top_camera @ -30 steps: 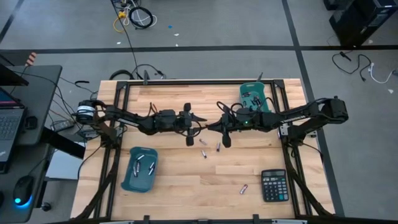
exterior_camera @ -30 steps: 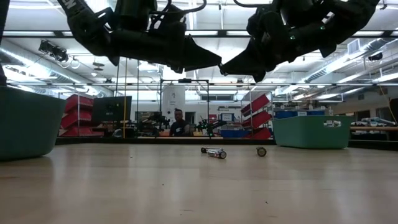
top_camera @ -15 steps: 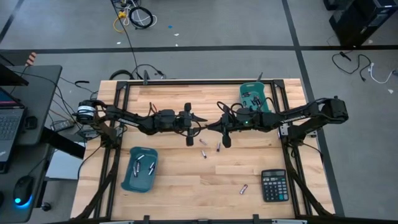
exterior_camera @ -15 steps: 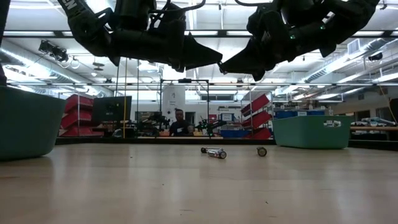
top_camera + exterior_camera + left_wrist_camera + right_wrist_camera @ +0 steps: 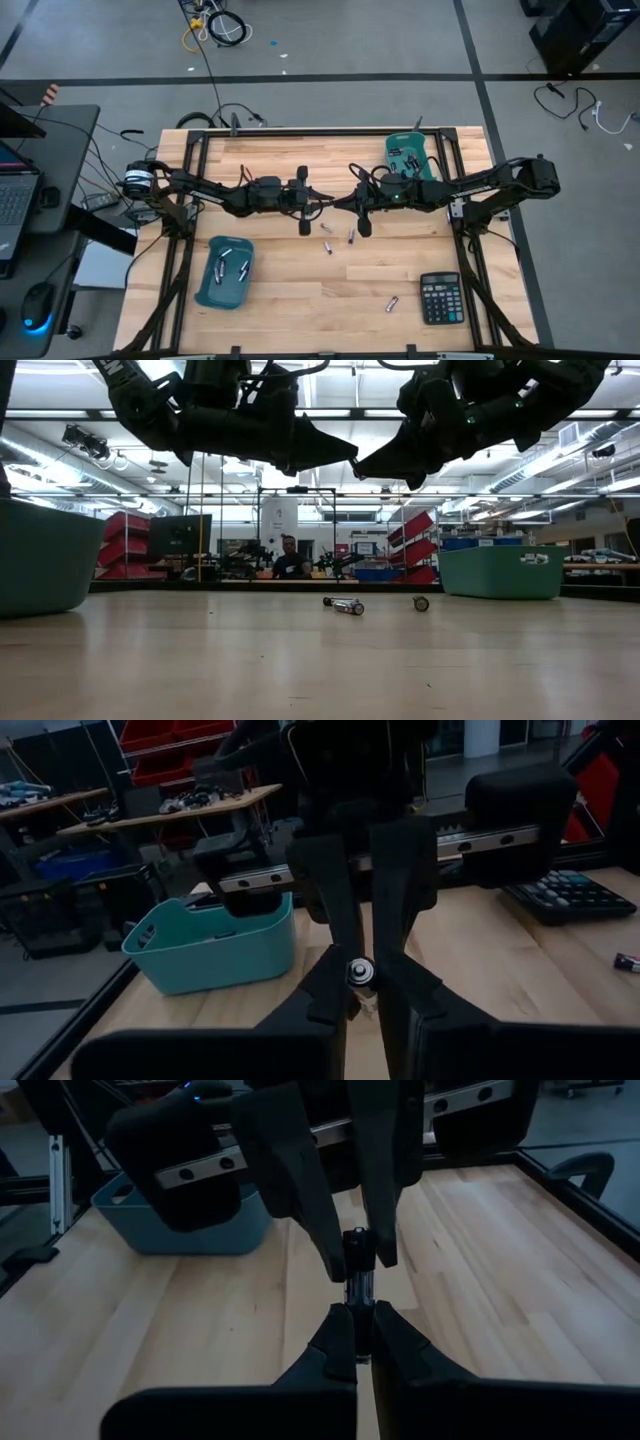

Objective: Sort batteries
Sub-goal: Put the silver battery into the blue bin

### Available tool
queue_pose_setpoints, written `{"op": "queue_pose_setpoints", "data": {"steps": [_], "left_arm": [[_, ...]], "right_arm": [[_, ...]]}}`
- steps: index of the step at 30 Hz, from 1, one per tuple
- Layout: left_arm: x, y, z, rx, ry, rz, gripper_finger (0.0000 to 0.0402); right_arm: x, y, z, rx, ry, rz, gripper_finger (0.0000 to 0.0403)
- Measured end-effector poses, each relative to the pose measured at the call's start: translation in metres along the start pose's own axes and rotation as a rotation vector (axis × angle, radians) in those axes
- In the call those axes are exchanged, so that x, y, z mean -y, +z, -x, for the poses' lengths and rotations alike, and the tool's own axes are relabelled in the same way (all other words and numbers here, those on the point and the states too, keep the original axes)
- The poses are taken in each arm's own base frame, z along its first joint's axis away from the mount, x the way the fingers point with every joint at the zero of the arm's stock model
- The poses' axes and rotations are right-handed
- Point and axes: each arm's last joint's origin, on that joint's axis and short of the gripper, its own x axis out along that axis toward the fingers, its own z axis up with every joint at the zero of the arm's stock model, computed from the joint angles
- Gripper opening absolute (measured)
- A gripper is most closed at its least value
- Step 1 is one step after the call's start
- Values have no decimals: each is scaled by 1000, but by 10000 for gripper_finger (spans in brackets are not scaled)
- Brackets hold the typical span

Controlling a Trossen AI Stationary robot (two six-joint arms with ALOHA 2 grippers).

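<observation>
**Entry: battery sort, part done**

**Progress (judged).**
- Sorted: a few cells [image 5: 243, 266] lie in the teal bin [image 5: 229, 242] well off to the left gripper's side and nearer the front edge. More cells [image 5: 408, 160] lie in the second teal bin [image 5: 411, 139], behind the right gripper.
- In hand: one held battery [image 5: 357, 1275], mid-air between the two arms. It looks like a hand-over from one arm to the other.
- Left to do: three loose batteries [image 5: 328, 247] lie on the worktop [image 5: 300, 320] just below and in front of the jaws. A fourth battery [image 5: 392, 303] lies well apart from them, beside the calculator [image 5: 441, 298].

**Jaws.**
- Left gripper [image 5: 362, 982]: jaws drawn in on one end of the held battery, which sits end-on between them.
- Right gripper [image 5: 357, 1315]: jaws together, clamped on the other end of the same cell.
- Both sets of jaws meet tip to tip, high above the middle of the worktop.

**Materials and shapes.**
- Held battery: a slim metal cylinder, with a bright round cap at one end and a darker band where the left jaws pinch it.
- Loose batteries: small silver-and-dark cylinders lying on their sides, so likely to roll.
- Bins: teal moulded plastic, rectangular with rounded corners and smooth walls.
- Calculator: a flat black slab with rows of keys.
- Worktop: pale jointed wood strips with a matte finish, framed by black rails.
- Jaws: dark, angular, matte fingers.
</observation>
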Motion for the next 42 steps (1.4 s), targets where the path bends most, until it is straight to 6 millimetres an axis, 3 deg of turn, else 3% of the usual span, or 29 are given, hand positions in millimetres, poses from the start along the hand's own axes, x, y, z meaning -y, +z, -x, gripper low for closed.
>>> {"op": "queue_pose_setpoints", "data": {"steps": [9, 14, 18, 22, 27, 31, 38, 42], "left_arm": [[-2, 5, 1, 25, 42, -3, 31], [-1, 26, 16, 21, 50, -8, 31], [13, 49, 45, -85, -21, 18, 31], [37, 72, 93, -192, -169, 42, 31], [61, 87, 146, -275, -340, 135, 31], [70, 83, 171, -401, -357, 240, 31], [83, 53, 191, -824, -302, 423, 31], [82, 43, 199, -983, -173, 550, 31]], "right_arm": [[1, 1, 1, 2, -40, -8, 69], [0, 4, 14, -47, -49, -18, 96], [2, 7, 28, -89, -136, -15, 101], [3, 9, 33, -92, -185, -2, 100], [4, 10, 32, -78, -190, 14, 102], [4, 12, 31, -58, -190, 11, 100], [4, 14, 31, -37, -188, 10, 102], [4, 14, 31, -33, -188, 10, 101]]}}
